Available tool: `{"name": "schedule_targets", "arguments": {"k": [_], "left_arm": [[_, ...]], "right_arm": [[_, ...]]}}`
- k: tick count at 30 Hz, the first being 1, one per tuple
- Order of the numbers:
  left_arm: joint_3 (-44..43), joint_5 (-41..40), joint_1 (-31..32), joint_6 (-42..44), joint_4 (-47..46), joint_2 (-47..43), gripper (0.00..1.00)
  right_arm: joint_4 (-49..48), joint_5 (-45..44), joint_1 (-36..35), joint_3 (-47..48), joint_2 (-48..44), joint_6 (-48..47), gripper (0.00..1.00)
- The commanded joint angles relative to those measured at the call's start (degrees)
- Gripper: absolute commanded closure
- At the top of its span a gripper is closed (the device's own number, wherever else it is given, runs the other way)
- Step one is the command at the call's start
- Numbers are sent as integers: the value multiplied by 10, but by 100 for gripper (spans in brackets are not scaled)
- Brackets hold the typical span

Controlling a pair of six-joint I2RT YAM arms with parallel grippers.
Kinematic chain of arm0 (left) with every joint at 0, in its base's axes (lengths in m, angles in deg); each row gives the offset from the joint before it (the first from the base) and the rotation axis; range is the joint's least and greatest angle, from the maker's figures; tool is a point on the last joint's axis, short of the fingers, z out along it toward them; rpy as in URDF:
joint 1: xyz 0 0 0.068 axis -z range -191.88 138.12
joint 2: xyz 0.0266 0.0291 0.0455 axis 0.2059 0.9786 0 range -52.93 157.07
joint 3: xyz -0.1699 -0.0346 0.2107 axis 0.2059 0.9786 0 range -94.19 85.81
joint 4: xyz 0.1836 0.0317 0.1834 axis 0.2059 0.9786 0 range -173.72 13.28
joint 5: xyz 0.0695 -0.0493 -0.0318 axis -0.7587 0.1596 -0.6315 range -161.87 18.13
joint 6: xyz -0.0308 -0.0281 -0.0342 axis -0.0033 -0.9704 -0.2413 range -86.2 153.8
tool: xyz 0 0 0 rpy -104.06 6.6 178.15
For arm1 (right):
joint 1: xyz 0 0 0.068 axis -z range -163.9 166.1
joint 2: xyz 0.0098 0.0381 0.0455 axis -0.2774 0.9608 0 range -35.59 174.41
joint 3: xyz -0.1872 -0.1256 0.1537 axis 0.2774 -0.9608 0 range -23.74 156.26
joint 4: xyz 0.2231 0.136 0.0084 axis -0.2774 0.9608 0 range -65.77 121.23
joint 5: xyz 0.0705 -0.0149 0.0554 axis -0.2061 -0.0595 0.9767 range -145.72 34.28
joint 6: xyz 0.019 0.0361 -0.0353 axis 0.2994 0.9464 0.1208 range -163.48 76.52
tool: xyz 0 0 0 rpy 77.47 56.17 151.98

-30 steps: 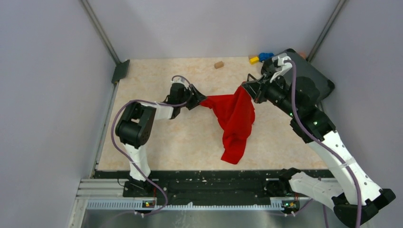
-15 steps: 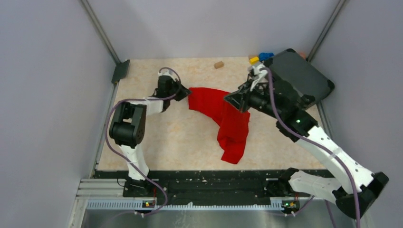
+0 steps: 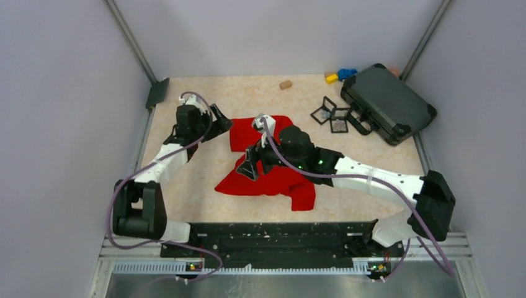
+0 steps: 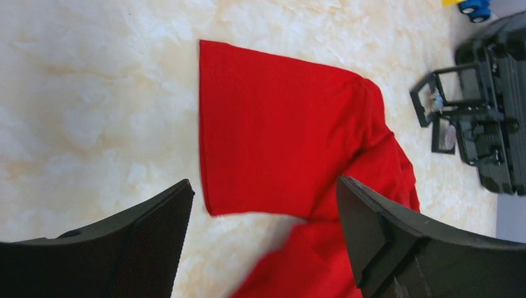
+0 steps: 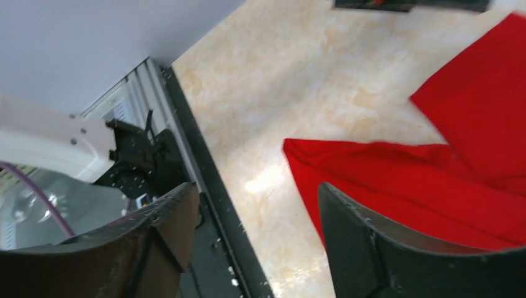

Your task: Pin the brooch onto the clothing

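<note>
While the clothing (image 3: pixel 273 180) lies rumpled on the table (image 3: pixel 198 180), top view puts my left gripper (image 3: pixel 217 121) at its far-left edge and my right gripper (image 3: pixel 248 167) over its middle. Left wrist: jaws wide, empty, flat red panel below. Right wrist: jaws apart, nothing held, cloth edge beneath. Laying-out looks unfinished. Brooch not spotted, and next I grasp the clothing again to spread it.

White arm links (image 3: pixel 372 177), black joints (image 3: pixel 434 202), purple cables (image 3: pixel 192 94), black jaws
</note>
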Motion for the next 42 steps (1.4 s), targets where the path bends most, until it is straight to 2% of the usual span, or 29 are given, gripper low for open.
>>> {"name": "schedule_targets", "arguments": {"k": [1, 3, 5, 10, 14, 21, 27, 33, 40, 42], "left_arm": [[43, 40, 13, 24, 11, -76, 11], [59, 62, 33, 26, 11, -84, 11], [77, 76, 58, 20, 11, -86, 12], [99, 91, 148, 10, -87, -71, 12], [50, 82, 203, 62, -91, -15, 12], [-13, 67, 217, 122, -83, 79, 15], [-74, 48, 228, 179, -31, 141, 27], [-91, 56, 229, 196, -30, 170, 31], [-88, 100, 229, 181, -48, 188, 62], [-79, 99, 229, 178, -49, 177, 84]], "right_arm": [[-1, -107, 1, 14, -90, -35, 23], [37, -180, 7, -3, -119, -49, 15], [57, -192, 50, -34, -141, -39, 12], [63, -114, 192, -120, -183, 23, 12], [54, -71, 256, -164, -193, 36, 13], [40, -53, 296, -211, -195, 43, 14], [24, -34, 308, -218, -172, 58, 17], [25, -34, 308, -226, -166, 61, 18], [35, -46, 308, -229, -166, 59, 19], [41, -51, 308, -228, -166, 58, 19]]}}
